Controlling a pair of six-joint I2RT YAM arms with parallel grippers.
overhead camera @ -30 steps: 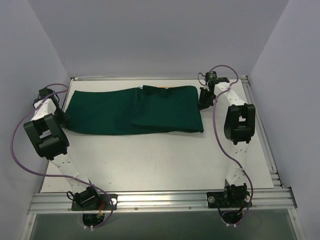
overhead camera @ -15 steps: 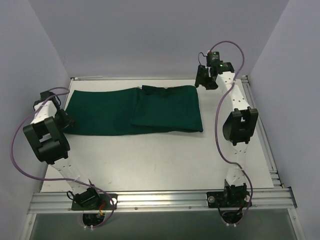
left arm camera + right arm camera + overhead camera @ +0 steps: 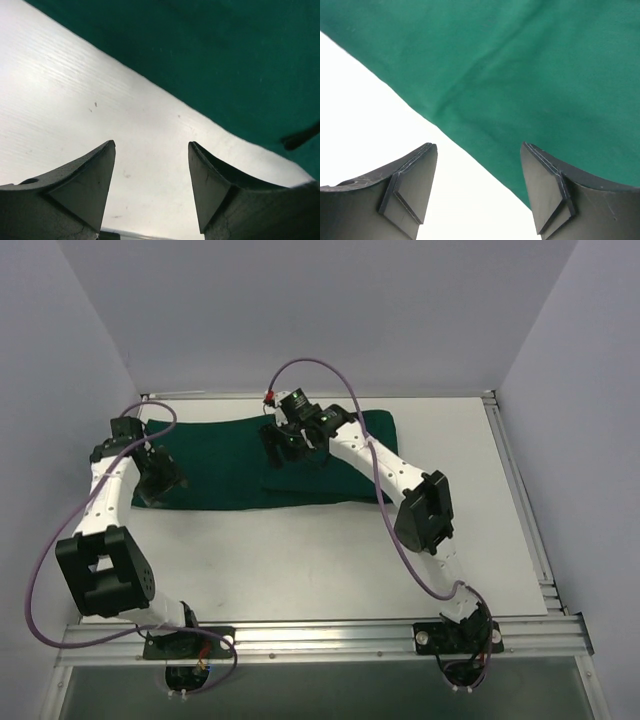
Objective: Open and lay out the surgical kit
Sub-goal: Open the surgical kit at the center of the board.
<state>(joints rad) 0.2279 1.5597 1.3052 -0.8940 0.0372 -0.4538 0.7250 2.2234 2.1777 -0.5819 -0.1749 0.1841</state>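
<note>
The surgical kit shows only as a dark green drape (image 3: 225, 475), folded into a long flat band across the back of the table. My left gripper (image 3: 160, 480) hovers at the drape's left end, near its front edge. In the left wrist view the left gripper (image 3: 151, 145) is open over bare table, with the drape's edge (image 3: 225, 60) just beyond the fingertips. My right gripper (image 3: 275, 450) reaches over the middle of the drape. In the right wrist view the right gripper (image 3: 479, 145) is open and empty, straddling an edge of the drape (image 3: 520, 65).
White table (image 3: 300, 560) spreads in front of the drape. An aluminium rail (image 3: 320, 635) carrying both arm bases runs along the near edge. Grey walls close in the back and both sides. Purple cables (image 3: 310, 365) loop above the arms.
Both grippers have gone from shut to open. The right arm swung from the drape's right end over to its middle. The left gripper moved in over the drape's left end.
</note>
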